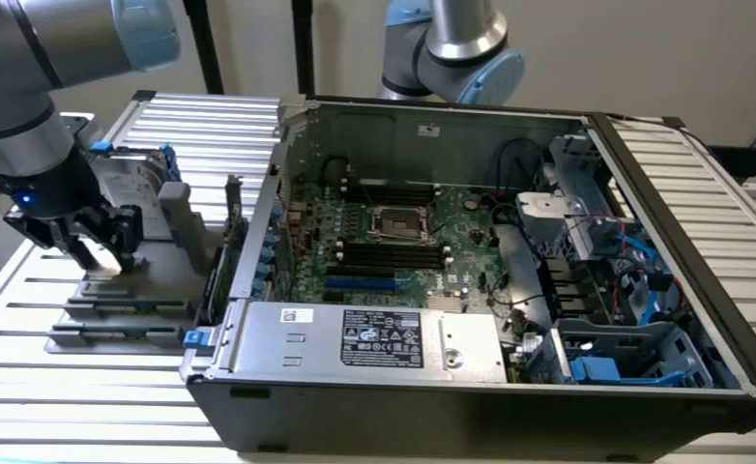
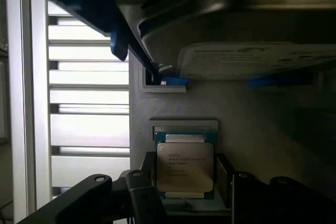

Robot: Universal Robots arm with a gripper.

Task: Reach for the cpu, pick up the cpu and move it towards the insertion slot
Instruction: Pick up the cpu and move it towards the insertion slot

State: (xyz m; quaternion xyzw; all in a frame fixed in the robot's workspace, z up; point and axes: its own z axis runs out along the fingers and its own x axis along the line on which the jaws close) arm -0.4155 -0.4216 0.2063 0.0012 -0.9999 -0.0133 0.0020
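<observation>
One cpu [image 2: 185, 165], directly under the gripper [image 2: 186, 174]: in the wrist view it lies flat, metal top up, seated in a shallow nest on the grey fixture [image 2: 262, 114], with one jaw on either side of it. Jaws are closed on the chip. Each presses against an edge, and together they grip the chip; the cpu looks fully seated in the nest. It's near-square, so there's no real long axis, and its edges sit square to the jaws. No yaw fix needed, as far as I can judge. In the exterior view the gripper [image 1: 95, 253] is down low on that fixture [image 1: 120, 311], outside the computer case [image 1: 481, 406] on the exterior view's left. One insertion slot [image 1: 400, 222], silver frame with a dark centre, sits on the board inside the case, well apart from the gripper toward the exterior view's right with the case wall between (that wall is the thing to clear). Count: one cpu, one slot, one hard drive [image 2: 257, 59] propped beside the nest, two arms in the exterior view. The second arm [image 1: 450, 43] stands behind the case. The working arm is the one at the cpu.
</observation>
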